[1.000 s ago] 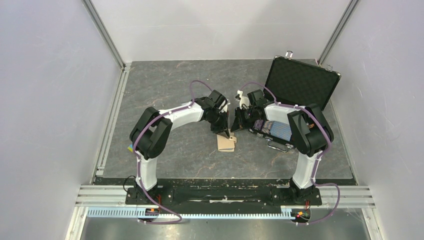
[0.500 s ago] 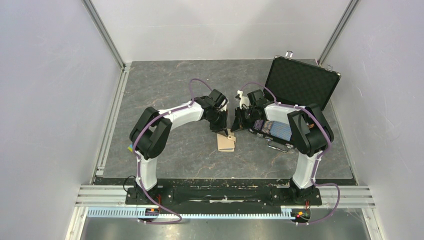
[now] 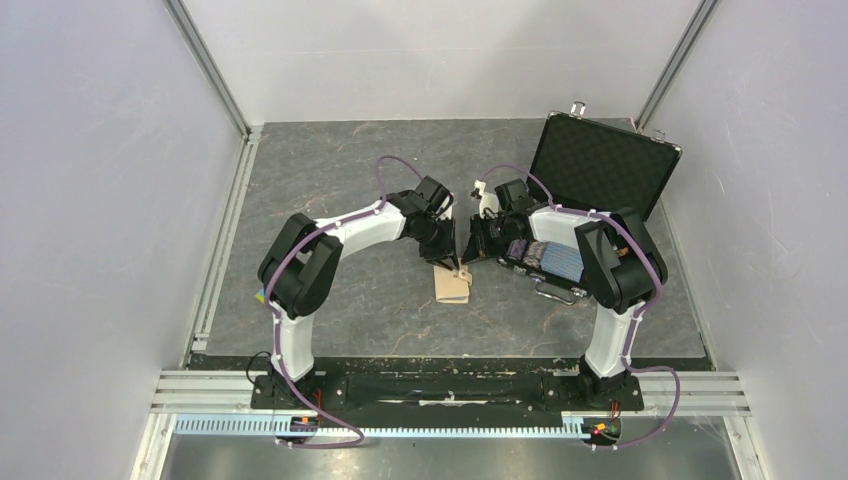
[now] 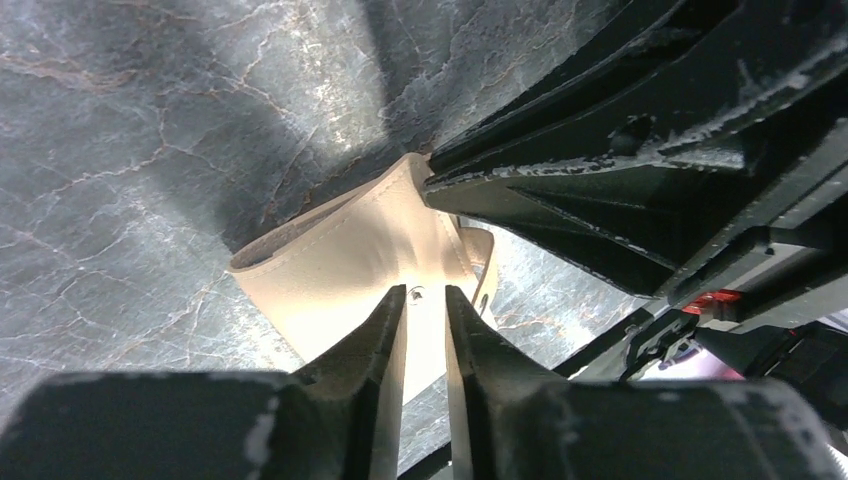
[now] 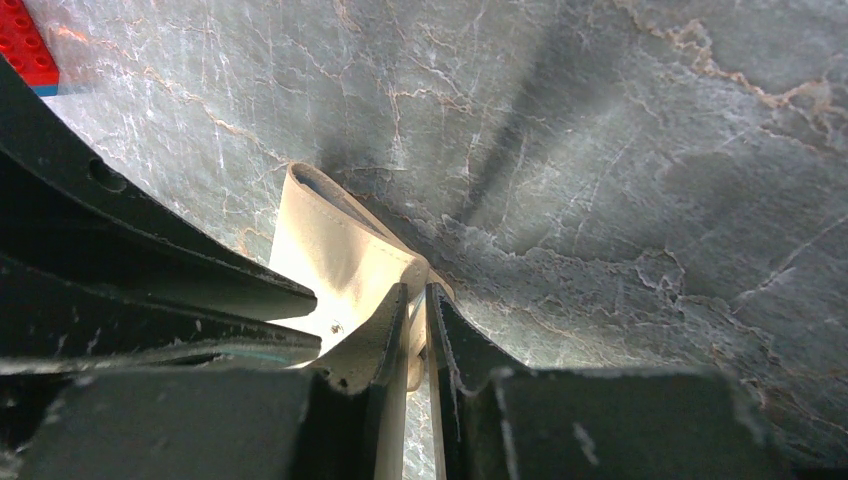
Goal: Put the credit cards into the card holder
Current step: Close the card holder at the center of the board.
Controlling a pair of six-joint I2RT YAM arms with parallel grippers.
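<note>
The tan card holder (image 3: 452, 287) lies on the grey table between the two arms, one end lifted. From the left, my left gripper (image 3: 443, 262) points down at its raised end. In the left wrist view the left gripper (image 4: 425, 292) has a narrow gap between its jaws, and the card holder (image 4: 330, 270) with its snap shows just past the tips. My right gripper (image 5: 418, 290) is shut on a thin tan flap of the card holder (image 5: 340, 250). The credit cards are out of view.
An open black case (image 3: 600, 165) stands at the back right, with rows of chips (image 3: 550, 258) under my right arm. A red block (image 5: 25, 45) lies at the top left of the right wrist view. Grey walls enclose the table.
My left gripper's jaws have parted a little and the arm has shifted slightly away from me. The right gripper and the card holder have stayed put.
</note>
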